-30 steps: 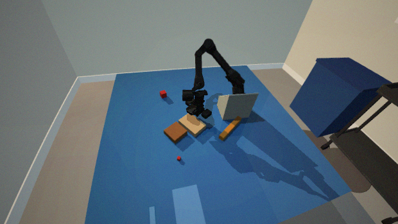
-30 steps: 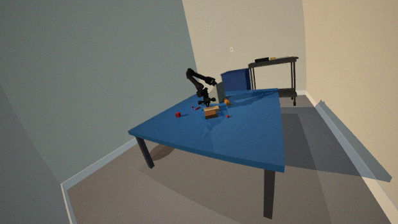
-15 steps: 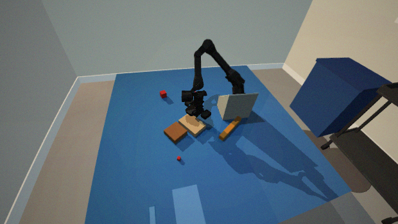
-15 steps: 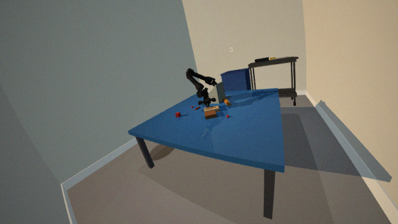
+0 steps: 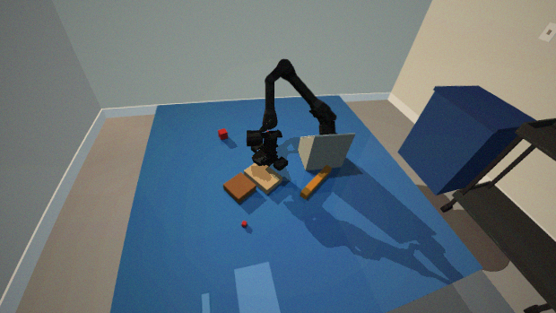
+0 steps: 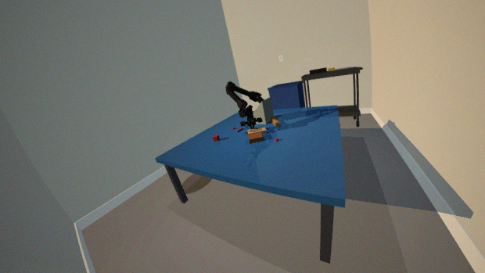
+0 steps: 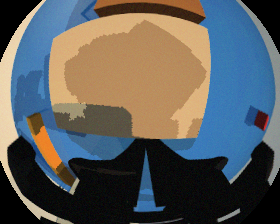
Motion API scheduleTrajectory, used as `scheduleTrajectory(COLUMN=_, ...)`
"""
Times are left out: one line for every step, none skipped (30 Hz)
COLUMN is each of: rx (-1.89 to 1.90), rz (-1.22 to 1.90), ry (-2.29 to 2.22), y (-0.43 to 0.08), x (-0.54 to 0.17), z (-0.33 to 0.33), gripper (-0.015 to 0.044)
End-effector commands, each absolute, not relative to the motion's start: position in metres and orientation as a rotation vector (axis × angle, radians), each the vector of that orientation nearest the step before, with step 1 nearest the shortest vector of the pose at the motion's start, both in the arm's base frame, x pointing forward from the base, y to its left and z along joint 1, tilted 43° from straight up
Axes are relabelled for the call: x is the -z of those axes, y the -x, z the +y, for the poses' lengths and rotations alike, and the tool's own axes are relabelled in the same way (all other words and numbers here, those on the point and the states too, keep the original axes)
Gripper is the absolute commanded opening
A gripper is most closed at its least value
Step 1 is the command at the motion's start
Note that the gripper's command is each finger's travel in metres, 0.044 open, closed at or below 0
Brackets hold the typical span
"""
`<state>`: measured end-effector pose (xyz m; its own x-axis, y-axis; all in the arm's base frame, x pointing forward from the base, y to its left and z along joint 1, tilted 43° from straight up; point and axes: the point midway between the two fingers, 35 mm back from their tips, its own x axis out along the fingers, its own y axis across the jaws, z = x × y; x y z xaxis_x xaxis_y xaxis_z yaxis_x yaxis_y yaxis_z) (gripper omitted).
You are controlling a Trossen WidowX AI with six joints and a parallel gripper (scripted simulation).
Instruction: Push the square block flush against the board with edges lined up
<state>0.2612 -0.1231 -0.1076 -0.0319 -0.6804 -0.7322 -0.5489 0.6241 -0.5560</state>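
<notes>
No writing is legible. The black claw [image 5: 271, 165] [image 6: 252, 126] [image 7: 145, 133], pressed together, is by the tan board [image 5: 264, 178] [image 6: 257, 131] [image 7: 131, 75]; its contact is unclear. Just beside the board on the table [image 5: 179, 243] [image 6: 219, 161] lies the brown square block [image 5: 239, 186] [image 6: 256, 138] [image 7: 150, 6], cut off in the wrist view.
</notes>
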Motion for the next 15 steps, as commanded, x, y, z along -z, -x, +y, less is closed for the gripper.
scheduleTrajectory(rx=0.146, rz=1.695, ry=1.018, y=-0.2655, x=0.1096, z=-0.122, gripper=0.0)
scheduleTrajectory(rx=0.146, rz=1.695, ry=1.018, y=-0.2661, x=0.1098, z=-0.1218, gripper=0.0)
scheduleTrajectory(rx=0.146, rz=1.695, ry=1.018, y=-0.2667, x=0.1101, z=-0.1216, gripper=0.0)
scheduleTrajectory(rx=0.146, rz=1.695, ry=1.018, y=-0.2674, x=0.1103, z=-0.1213, gripper=0.0)
scheduleTrajectory(rx=0.146, rz=1.695, ry=1.018, y=-0.268, x=0.1106, z=-0.1211, gripper=0.0)
scheduleTrajectory(rx=0.146, rz=1.695, ry=1.018, y=-0.2686, x=0.1108, z=-0.1208, gripper=0.0)
scheduleTrajectory(rx=0.146, rz=1.694, ry=1.018, y=-0.2692, x=0.1111, z=-0.1206, gripper=0.0)
scheduleTrajectory(rx=0.145, rz=1.694, ry=1.018, y=-0.2698, x=0.1113, z=-0.1204, gripper=0.0)
scheduleTrajectory(rx=0.145, rz=1.694, ry=1.018, y=-0.2704, x=0.1116, z=-0.1201, gripper=0.0)
scheduleTrajectory(rx=0.145, rz=1.694, ry=1.018, y=-0.271, x=0.1119, z=-0.1199, gripper=0.0)
scheduleTrajectory(rx=0.145, rz=1.694, ry=1.018, y=-0.2716, x=0.1121, z=-0.1196, gripper=0.0)
scheduleTrajectory(rx=0.145, rz=1.694, ry=1.018, y=-0.2722, x=0.1124, z=-0.1194, gripper=0.0)
scheduleTrajectory(rx=0.145, rz=1.694, ry=1.018, y=-0.2728, x=0.1126, z=-0.1191, gripper=0.0)
scheduleTrajectory(rx=0.145, rz=1.694, ry=1.017, y=-0.2734, x=0.1129, z=-0.1189, gripper=0.0)
scheduleTrajectory(rx=0.145, rz=1.694, ry=1.017, y=-0.274, x=0.1131, z=-0.1186, gripper=0.0)
